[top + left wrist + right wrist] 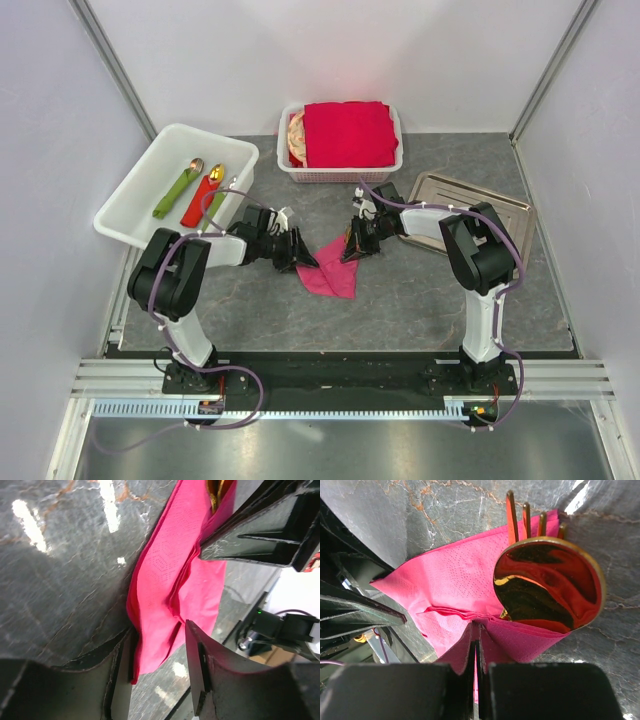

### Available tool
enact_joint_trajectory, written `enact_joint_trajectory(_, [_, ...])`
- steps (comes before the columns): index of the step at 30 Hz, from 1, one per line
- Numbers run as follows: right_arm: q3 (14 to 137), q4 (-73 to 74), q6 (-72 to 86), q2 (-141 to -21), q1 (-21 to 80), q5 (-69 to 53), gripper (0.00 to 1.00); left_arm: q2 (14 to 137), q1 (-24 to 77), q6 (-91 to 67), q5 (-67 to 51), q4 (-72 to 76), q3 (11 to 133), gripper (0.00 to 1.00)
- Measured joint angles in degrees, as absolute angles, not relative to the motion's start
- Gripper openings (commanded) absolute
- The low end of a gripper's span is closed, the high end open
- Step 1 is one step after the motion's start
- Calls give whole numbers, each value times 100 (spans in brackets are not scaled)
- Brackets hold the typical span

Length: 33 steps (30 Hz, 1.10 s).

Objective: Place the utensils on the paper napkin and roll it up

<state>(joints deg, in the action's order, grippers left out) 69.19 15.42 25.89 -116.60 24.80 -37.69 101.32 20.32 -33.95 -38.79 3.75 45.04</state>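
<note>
The magenta-pink paper napkin (332, 270) lies crumpled and partly folded on the grey table between both grippers. Gold utensils rest on it: a spoon bowl (547, 585) and fork tines (525, 517) stick out of its fold, and a gold sliver (216, 495) shows in the left wrist view. My right gripper (476, 642) is shut, pinching a raised fold of the napkin (450, 580). My left gripper (157, 665) is open at the napkin's (165, 580) opposite end, its jaws standing either side of the napkin's tip, which touches the left finger (120, 680).
A white bin (140, 200) at the left holds spoons wrapped in green and red bundles. A white basket (290, 170) at the back holds a thick red napkin stack (347, 133). A metal tray (500, 205) lies at the right, under the right arm.
</note>
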Motion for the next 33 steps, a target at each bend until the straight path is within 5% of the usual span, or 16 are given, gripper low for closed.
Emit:
enact_joint_trajectory(13, [6919,1540,2591,-11662,2480,-3771,0,10390,2021,-3616,-4034,451,4591,36])
enact_joint_trajectory(14, [6917,1540,2591,-11662,2480,-3771,0,10363,2023,-3607,-3988,373,4604,23])
enact_joint_trajectory(18, [6914,1529,2593,-11662,2480,-3774,0,10289,2027,-3487,-3752,38,4613,2])
enact_joint_trajectory(33, [6873,1450,2679,-11662,2480,-3806,0,9959,2217,-4077,-4722,1076,4536,2])
